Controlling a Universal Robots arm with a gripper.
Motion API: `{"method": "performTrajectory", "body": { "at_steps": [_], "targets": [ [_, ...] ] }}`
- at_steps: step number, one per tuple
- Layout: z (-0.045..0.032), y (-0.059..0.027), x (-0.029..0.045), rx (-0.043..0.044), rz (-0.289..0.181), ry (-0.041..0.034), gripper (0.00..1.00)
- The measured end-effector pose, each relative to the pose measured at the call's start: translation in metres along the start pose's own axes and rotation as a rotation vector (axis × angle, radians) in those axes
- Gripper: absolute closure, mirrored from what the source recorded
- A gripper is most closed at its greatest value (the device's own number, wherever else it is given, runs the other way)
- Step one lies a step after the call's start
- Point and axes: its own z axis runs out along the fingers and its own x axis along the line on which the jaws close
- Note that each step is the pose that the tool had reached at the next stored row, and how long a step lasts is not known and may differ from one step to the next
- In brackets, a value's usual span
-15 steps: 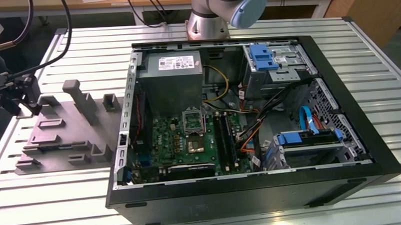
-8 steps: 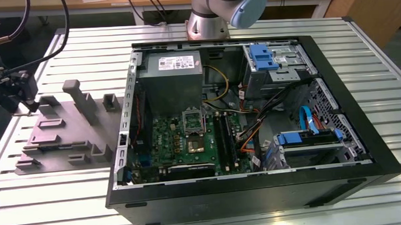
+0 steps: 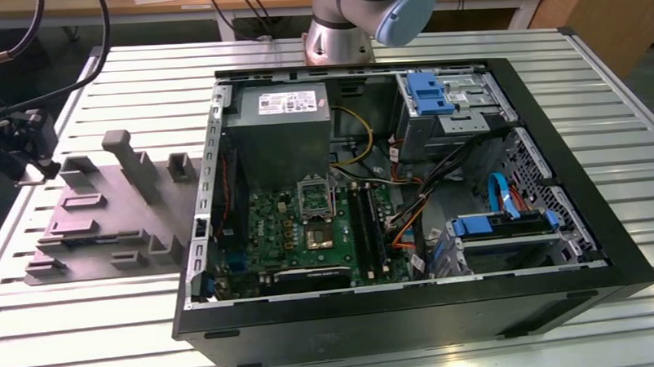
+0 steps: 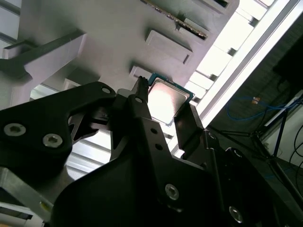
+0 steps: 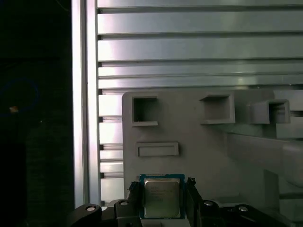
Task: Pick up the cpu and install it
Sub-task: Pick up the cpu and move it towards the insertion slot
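The cpu (image 5: 162, 197) is a small flat square chip with a silvery metal top and a blue-green rim. My gripper (image 5: 162, 189) is shut on it, one black finger against each side edge. In the second wrist view the cpu (image 4: 166, 100) sits between the same fingers (image 4: 142, 101) of the gripper (image 4: 164, 100), held above the grey plastic fixture (image 4: 109, 28). In the exterior view the gripper (image 3: 27, 161) hangs at the far left, over the table edge beside the fixture (image 3: 100, 216). The metal-framed socket (image 3: 314, 196) lies on the green board inside the open computer case.
The open black computer case (image 3: 408, 303) fills the middle and the exterior view's right, with a grey power supply (image 3: 287, 128), blue drive brackets (image 3: 431, 92) and loose cables. The fixture carries upright posts (image 3: 130, 162) and recesses (image 5: 144, 111). Slatted metal table (image 5: 189, 42) runs beneath.
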Motion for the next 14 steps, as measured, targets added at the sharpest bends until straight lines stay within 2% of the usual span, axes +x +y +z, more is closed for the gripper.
{"method": "performTrajectory", "body": {
  "at_steps": [14],
  "targets": [
    [-0.0052, 0.0002, -0.0001, 0.0, 0.0, 0.0001, 0.53]
  ]
}}
